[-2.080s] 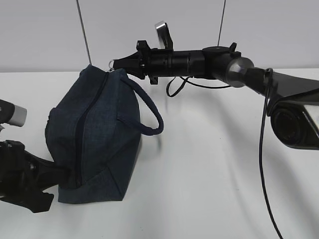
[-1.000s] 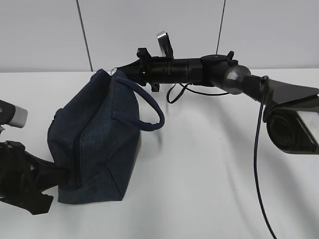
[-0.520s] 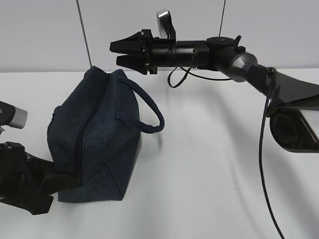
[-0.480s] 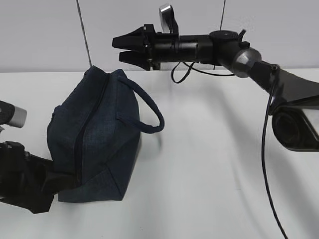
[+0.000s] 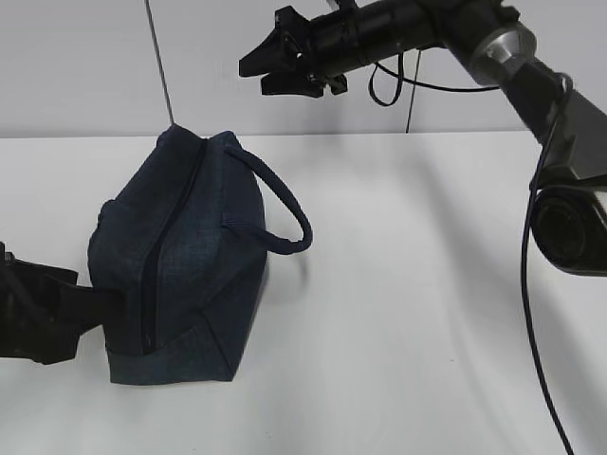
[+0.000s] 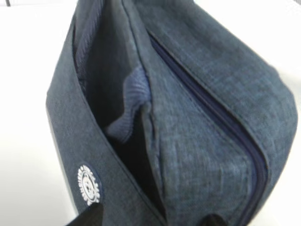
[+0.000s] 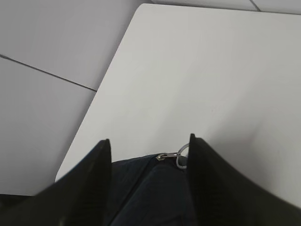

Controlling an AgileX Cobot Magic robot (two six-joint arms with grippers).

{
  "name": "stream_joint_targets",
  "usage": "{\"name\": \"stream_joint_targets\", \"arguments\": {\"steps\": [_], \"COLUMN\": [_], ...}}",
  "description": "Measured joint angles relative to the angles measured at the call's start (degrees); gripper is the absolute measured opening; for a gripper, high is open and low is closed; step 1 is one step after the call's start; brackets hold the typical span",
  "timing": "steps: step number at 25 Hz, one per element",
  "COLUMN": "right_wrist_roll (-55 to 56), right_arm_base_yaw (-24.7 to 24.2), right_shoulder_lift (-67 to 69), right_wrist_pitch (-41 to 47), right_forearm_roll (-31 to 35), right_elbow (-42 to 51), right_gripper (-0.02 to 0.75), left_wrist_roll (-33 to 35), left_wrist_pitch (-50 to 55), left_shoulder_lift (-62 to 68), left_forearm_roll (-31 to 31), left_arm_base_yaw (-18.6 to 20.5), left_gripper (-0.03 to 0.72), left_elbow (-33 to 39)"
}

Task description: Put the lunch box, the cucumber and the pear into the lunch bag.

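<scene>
The dark navy lunch bag (image 5: 180, 251) lies on the white table with its zipper (image 5: 150, 275) partly open and its strap handle (image 5: 285, 204) looping out to the right. My right gripper (image 5: 254, 80) hangs open in the air above the bag's far end, holding nothing. In the right wrist view this gripper (image 7: 148, 140) frames the bag's metal ring pull (image 7: 181, 155) just below. My left gripper (image 5: 95, 308) is at the bag's near left end. In the left wrist view its (image 6: 149, 221) fingertips (image 6: 87, 219) stand wide apart before the bag (image 6: 197, 141). The lunch box, cucumber and pear are out of view.
The right arm's base (image 5: 569, 227) and its hanging cable (image 5: 531, 313) occupy the right side. A grey panelled wall (image 5: 95, 66) runs behind the table (image 5: 398, 332). The table's far edge and corner (image 7: 141, 7) show in the right wrist view.
My right gripper opened, let go of the ring pull and rose up and to the right. My left gripper opened too, and its arm rose slightly at the left edge. The bag settled.
</scene>
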Motion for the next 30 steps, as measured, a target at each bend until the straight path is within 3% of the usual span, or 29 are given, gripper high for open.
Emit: {"name": "stream_joint_targets", "arguments": {"steps": [5,9,15,20,24,30], "right_wrist_roll": [2.8,4.0,3.2,2.3,2.1,4.4], "right_arm_base_yaw": [3.0,8.5,12.8,12.0,11.8,11.8], "right_shoulder_lift": [-3.5,-5.0,-5.2,-5.2,-5.2,-5.4], "right_wrist_pitch": [0.1,0.4,0.7,0.7,0.7,0.8], "right_forearm_roll": [-3.3,-3.8,6.1,6.7,2.3,-10.2], "right_elbow": [-0.3,-0.4,-0.4,-0.4,-0.4,-0.4], "right_gripper": [0.346,0.336,0.308,0.262,0.251,0.249], "left_wrist_roll": [-0.4,-0.4,-0.4,-0.5,-0.5,-0.5], "left_wrist_pitch": [-1.3,-1.5,-1.4,-1.4,-1.4,-1.2], "left_shoulder_lift": [-1.4,-1.4,-1.8,-1.9,-1.9,-2.0], "left_forearm_roll": [0.0,0.0,0.0,-0.1,-0.1,-0.1], "left_arm_base_yaw": [0.0,0.0,0.0,0.0,0.0,0.0], "left_gripper": [0.393,0.392,0.389,0.371,0.346,0.298], "left_elbow": [0.1,0.2,0.5,0.5,0.5,0.5]}}
